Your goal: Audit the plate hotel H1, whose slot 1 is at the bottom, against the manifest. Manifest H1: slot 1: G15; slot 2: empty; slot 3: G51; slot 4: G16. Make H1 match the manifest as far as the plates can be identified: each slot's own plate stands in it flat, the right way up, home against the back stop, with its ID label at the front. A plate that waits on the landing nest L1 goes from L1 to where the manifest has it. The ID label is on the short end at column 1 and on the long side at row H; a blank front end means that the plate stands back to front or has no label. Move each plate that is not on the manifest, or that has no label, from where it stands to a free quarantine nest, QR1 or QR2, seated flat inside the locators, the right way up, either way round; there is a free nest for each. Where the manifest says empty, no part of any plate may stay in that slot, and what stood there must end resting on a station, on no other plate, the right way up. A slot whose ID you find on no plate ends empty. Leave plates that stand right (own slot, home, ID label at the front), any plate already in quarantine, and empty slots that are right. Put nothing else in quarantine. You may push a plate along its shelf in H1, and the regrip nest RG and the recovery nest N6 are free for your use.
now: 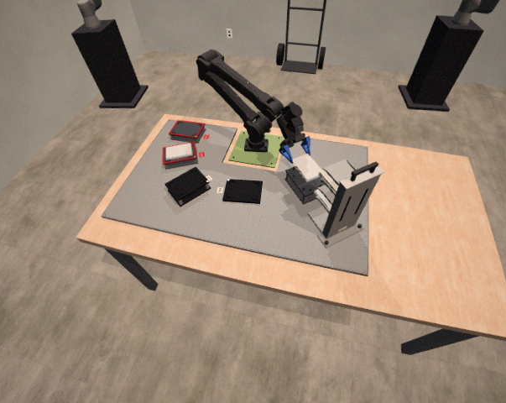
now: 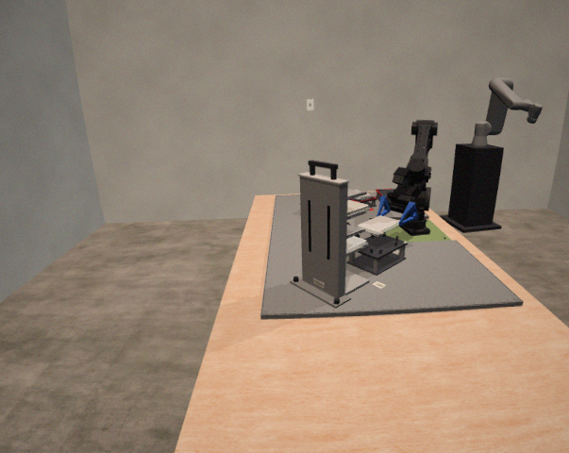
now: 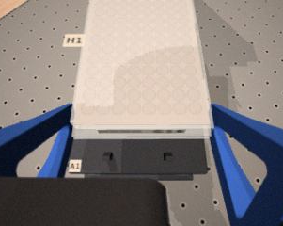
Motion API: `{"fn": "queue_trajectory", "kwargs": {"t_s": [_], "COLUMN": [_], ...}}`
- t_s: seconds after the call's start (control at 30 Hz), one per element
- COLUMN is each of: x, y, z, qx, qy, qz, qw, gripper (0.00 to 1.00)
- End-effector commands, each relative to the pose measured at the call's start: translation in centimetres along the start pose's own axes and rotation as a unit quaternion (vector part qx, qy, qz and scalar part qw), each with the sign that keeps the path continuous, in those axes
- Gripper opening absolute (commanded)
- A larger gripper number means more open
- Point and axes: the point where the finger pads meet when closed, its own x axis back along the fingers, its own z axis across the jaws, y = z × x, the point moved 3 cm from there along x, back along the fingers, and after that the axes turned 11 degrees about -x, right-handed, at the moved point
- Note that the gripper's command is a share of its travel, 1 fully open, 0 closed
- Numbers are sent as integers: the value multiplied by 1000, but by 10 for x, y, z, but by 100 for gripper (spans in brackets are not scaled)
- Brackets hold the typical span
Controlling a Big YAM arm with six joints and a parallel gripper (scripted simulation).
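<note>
My gripper (image 1: 300, 158) (image 2: 391, 218) (image 3: 141, 111) is shut on a white plate (image 1: 307, 168) (image 2: 377, 225) (image 3: 150, 85), gripping its long sides near one end. The plate is level, raised above a black nest (image 1: 305, 194) (image 2: 382, 247) (image 3: 138, 155) in front of the hotel. The nest below its near end carries a label (image 3: 169, 131) with an unclear last digit. The hotel stands just beyond; white plates show in an upper slot (image 2: 357, 207) and a lower slot (image 2: 356, 243). Their labels are hidden.
One red nest (image 1: 170, 161) at the left holds a white plate (image 1: 179, 151); another red nest (image 1: 186, 128) behind it looks empty. A tilted-looking black stand (image 1: 186, 184) and a low black nest (image 1: 242, 191) stand mid-mat. The hotel's black handle (image 1: 364, 170) (image 2: 323, 164) rises highest.
</note>
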Motion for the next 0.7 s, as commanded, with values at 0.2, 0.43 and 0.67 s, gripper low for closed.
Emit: {"fn": "queue_trajectory", "kwargs": {"t_s": [0.2, 0.43, 0.67], "x": [12, 19, 23], "y": [51, 59, 64], "z": [22, 23, 23], "qx": [-15, -17, -16], "qy": [20, 22, 21], "qz": [-33, -36, -36], "qw": [999, 999, 999], "gripper": [86, 86, 86]}}
